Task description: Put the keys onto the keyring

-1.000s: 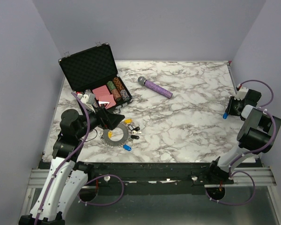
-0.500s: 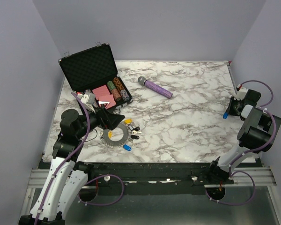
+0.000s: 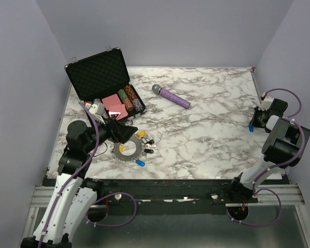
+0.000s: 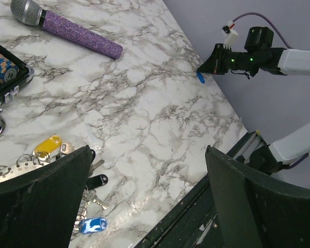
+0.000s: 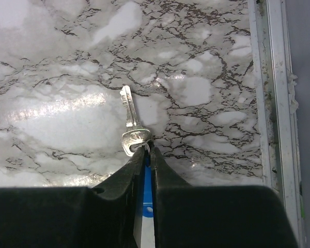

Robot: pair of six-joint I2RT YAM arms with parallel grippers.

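Task at an early stage: the right gripper (image 5: 144, 151), at the far right of the table (image 3: 206, 129), was pinched on a blue-capped key (image 5: 128, 116), well apart from the keyring (image 3: 134, 150) at the near left, where the left gripper (image 3: 125, 133) hung wide open above the other keys (image 3: 146, 141), apparently none yet threaded.

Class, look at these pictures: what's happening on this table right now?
The right gripper is pinching a blue-capped key by the small ring joining it to its cap near the right edge of the table. The left gripper hangs wide open over the keyring and the other keys beside the open case. That key is far from the ring.
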